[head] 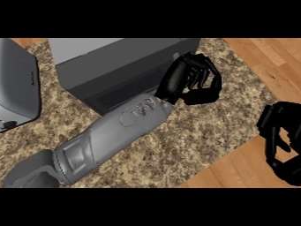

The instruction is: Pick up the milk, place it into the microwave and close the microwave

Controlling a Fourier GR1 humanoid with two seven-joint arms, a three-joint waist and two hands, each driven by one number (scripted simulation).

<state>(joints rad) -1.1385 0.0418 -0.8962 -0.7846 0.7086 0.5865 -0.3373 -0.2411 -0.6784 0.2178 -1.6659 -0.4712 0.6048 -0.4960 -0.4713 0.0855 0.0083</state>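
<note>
Two hands, left hand [190, 79] by microwave [117, 66]

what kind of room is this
Most likely a kitchen counter. A dark grey microwave stands on a speckled granite-like countertop, and a silver toaster sits beside it at the left. A strip of wood surface shows at the right.
</note>
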